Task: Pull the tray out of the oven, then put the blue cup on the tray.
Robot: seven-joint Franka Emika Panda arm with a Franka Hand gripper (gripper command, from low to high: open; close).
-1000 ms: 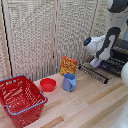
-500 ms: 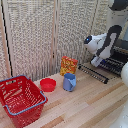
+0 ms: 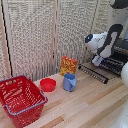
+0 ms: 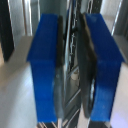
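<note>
Exterior view: my tool (image 3: 95, 60) is down at the near edge of the tray (image 3: 94, 73), which sticks out of the oven (image 3: 118, 59) over the bench (image 3: 90, 107), long axis across the oven mouth. The blue cup (image 3: 69, 82) stands toward the exterior view's left of it, beside the red bowl (image 3: 48, 84).

Wrist view: my tool (image 4: 74, 70) looks clenched on thin tray bars (image 4: 70, 30) between blue pads (image 4: 47, 60).

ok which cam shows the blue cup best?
The exterior view. The blue cup stands whole and upright on the wooden table, next to the red bowl and in front of the orange box. The wrist view shows none of it: blue jaws close to thin dark bars fill that picture.
</note>
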